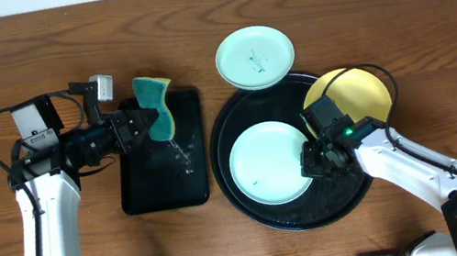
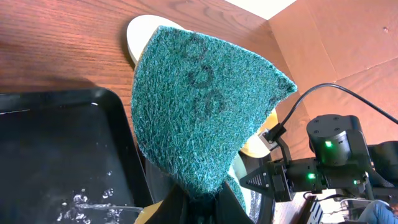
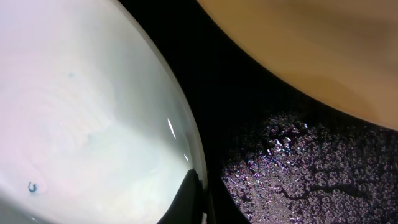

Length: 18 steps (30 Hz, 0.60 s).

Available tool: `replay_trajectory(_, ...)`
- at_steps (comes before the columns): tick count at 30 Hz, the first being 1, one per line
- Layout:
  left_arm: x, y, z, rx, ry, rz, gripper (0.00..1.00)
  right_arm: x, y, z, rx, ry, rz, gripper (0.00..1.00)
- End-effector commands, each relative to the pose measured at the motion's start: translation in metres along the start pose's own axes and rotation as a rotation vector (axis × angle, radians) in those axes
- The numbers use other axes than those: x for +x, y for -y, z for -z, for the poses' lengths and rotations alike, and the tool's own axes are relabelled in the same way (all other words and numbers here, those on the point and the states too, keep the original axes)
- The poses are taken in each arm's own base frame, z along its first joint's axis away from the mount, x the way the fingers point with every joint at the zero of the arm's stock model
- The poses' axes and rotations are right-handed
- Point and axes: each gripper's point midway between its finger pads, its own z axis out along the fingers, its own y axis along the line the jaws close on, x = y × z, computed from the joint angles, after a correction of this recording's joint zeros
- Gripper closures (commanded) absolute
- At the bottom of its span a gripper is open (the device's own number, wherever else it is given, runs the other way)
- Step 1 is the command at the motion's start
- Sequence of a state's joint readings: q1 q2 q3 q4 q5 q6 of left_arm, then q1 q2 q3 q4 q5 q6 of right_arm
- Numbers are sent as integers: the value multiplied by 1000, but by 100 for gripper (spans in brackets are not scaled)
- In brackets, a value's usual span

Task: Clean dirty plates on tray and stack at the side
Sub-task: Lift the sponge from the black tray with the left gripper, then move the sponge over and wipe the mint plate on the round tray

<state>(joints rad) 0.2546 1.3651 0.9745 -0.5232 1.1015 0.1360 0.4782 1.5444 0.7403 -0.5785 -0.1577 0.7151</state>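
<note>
My left gripper (image 1: 146, 123) is shut on a green sponge (image 1: 154, 106), held upright over the rectangular black tray. In the left wrist view the sponge (image 2: 199, 106) fills the middle, pinched at its base by the jaws (image 2: 202, 202). A mint-blue plate (image 1: 267, 164) with a tiny dark speck lies in the round black tray (image 1: 317, 213). My right gripper (image 1: 313, 158) is shut on that plate's right rim; in the right wrist view one finger (image 3: 189, 198) lies over the rim of the plate (image 3: 81, 118). A yellow plate (image 1: 355, 93) leans on the tray's right rim. A second mint-blue plate (image 1: 255, 56) sits on the table behind the tray.
The rectangular black tray (image 1: 149, 183) holds some water drops (image 2: 87, 202) and stands left of the round tray. The round tray's floor is wet (image 3: 311, 174). The yellow plate (image 3: 323, 50) is close above the right gripper. The table is brown wood (image 1: 29, 50).
</note>
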Motion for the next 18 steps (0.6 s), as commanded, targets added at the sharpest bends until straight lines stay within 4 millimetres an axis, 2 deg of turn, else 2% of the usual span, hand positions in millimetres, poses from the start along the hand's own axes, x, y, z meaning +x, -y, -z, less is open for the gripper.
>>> replay_trajectory(1, 0, 8, 2, 41, 10, -27, 93, 14, 8, -10, 31, -46, 19, 99)
replay_trajectory(18, 0, 8, 2, 40, 10, -31, 92, 11, 6, -10, 21, -35, 21, 99)
